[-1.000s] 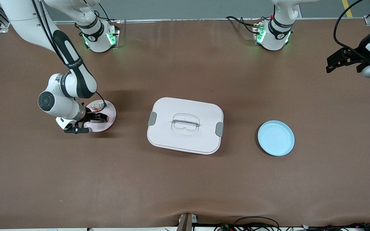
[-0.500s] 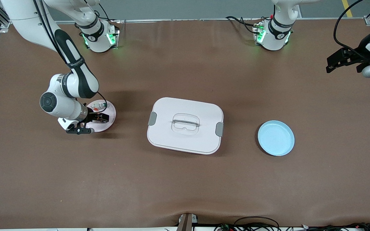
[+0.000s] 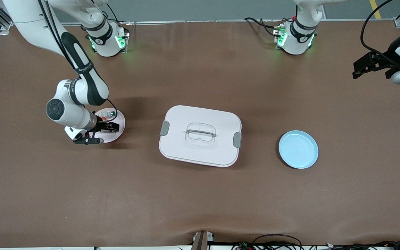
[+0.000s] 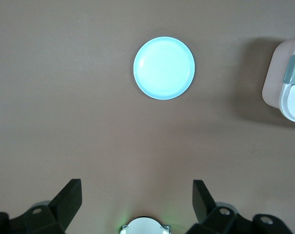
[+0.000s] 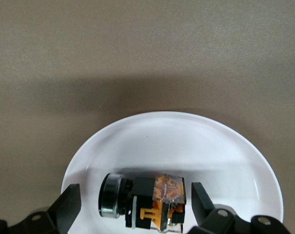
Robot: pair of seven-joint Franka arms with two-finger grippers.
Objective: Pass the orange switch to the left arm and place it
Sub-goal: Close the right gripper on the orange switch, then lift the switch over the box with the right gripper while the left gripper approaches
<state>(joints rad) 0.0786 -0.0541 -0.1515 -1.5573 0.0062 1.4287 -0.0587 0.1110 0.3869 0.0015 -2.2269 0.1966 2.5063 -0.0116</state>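
Observation:
The orange switch (image 5: pixel 147 202) lies on its side on a small pale plate (image 5: pixel 186 141), black body with an orange end. My right gripper (image 5: pixel 135 204) is open low over that plate (image 3: pixel 117 133), one finger on each side of the switch and neither touching it. In the front view most of the switch shows just beyond the right gripper. The white box (image 3: pixel 200 135) stands mid-table with its lid on. My left gripper (image 3: pixel 358 68) waits open and empty, high over the left arm's end of the table, and its fingers (image 4: pixel 67 200) frame bare table.
A light blue plate (image 3: pixel 298 149) sits beside the box toward the left arm's end; the left wrist view shows this blue plate (image 4: pixel 164 68) and a box corner (image 4: pixel 288 80).
The right arm has edged slightly closer in over the pale plate, and the orange end still shows beside its gripper. The left arm has not moved.

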